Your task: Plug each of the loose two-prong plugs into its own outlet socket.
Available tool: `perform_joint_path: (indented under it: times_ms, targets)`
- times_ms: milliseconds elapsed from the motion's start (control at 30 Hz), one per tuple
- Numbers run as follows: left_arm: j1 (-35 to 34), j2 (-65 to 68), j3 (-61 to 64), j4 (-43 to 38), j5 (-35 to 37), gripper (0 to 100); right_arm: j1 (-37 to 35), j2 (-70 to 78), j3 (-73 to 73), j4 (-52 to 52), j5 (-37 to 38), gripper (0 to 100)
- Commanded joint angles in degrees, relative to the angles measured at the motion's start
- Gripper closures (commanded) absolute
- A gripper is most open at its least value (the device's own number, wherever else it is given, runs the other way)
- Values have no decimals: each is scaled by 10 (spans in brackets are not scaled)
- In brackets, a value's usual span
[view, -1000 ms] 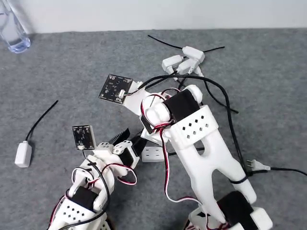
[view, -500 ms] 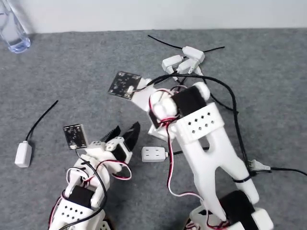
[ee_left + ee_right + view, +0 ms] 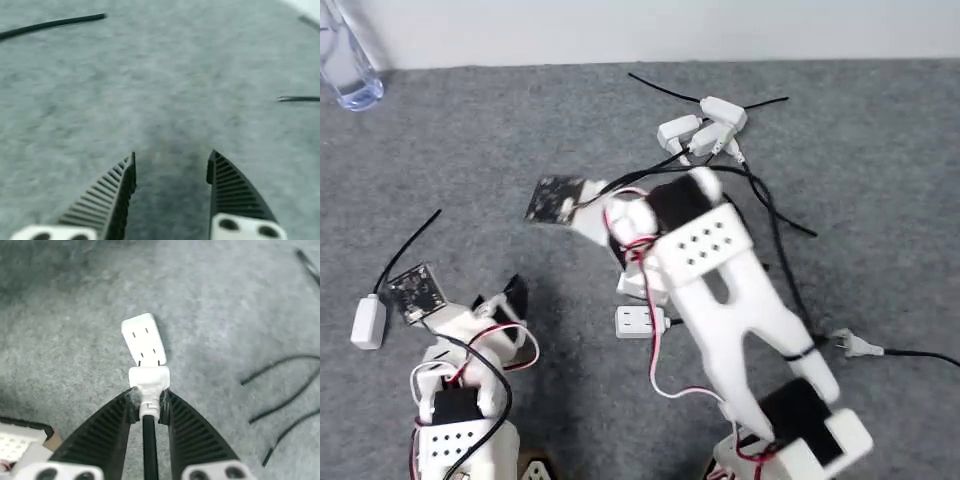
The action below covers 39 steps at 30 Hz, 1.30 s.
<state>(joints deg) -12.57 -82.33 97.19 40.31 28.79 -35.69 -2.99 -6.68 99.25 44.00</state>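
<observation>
Right gripper (image 3: 149,402) pinching the white plug (image 3: 148,377) by its cable end, and the outlet block (image 3: 144,340) lies below on the table, clear of the plug's nose, the long axes a little out of line. Looks like the plug needs lining up before a push seats it. Left gripper (image 3: 171,165) partly open, well apart from the block.

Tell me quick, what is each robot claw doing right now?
Left gripper: open, holding nothing.
Right gripper: closed on a white plug.
</observation>
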Motion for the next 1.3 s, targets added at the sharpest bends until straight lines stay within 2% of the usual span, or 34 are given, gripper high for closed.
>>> perform_joint_path:
  times_ms: [0, 167, 400, 667, 1267]
  targets:
    - [-18, -5, -4, 10, -39, 775, -22, 22, -7, 10, 30, 989]
    - [-17, -4, -4, 11, -74, 775, -24, 55, -6, 6, 85, 989]
    - [8, -4, -4, 11, -73, 775, -22, 43, 54, -50, 149, 988]
    - [8, -4, -4, 10, -73, 775, -22, 36, 126, -153, 152, 988]
    - [8, -4, -4, 10, -73, 775, -10, 41, 129, -169, 150, 988]
